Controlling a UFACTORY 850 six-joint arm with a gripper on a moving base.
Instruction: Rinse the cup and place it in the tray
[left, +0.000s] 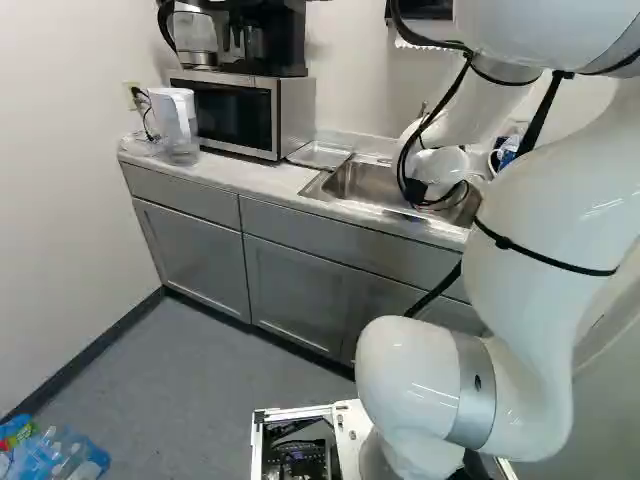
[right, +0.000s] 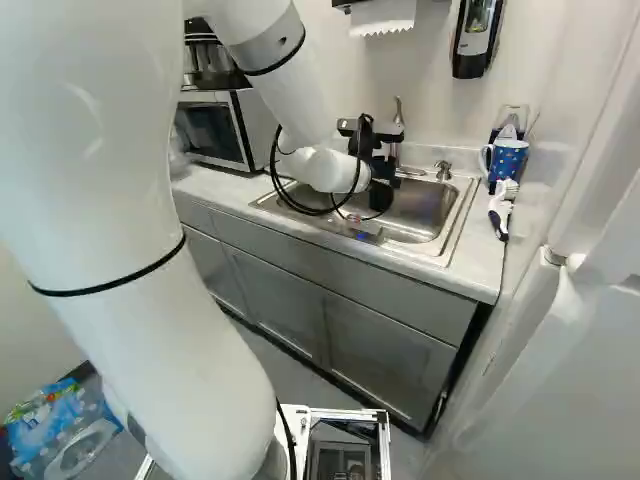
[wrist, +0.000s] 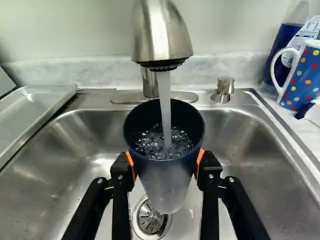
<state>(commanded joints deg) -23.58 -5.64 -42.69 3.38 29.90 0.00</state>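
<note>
A white robot arm (left: 540, 190) fills much of the right side of the left base view, reaching toward a gray cabinet (left: 290, 285) topped by a pale counter (left: 240, 180). A steel sink (right: 425, 210) is set into the counter, right of center in the right base view. A microwave (left: 235, 115) sits on the counter at upper left of the left base view, with the metal tray (left: 322, 154) between it and the sink. Over the basin, the black gripper (right: 380, 188) grips the dark cup (wrist: 167, 175) from two sides, an orange pad (wrist: 131, 162) against each wall. Ahead of the fingers, a faucet (wrist: 161, 32) pours a stream of water (wrist: 164, 100) into the cup, which bubbles inside. A dotted blue mug (right: 508, 160) stands on the counter, upper right of the right base view.
</note>
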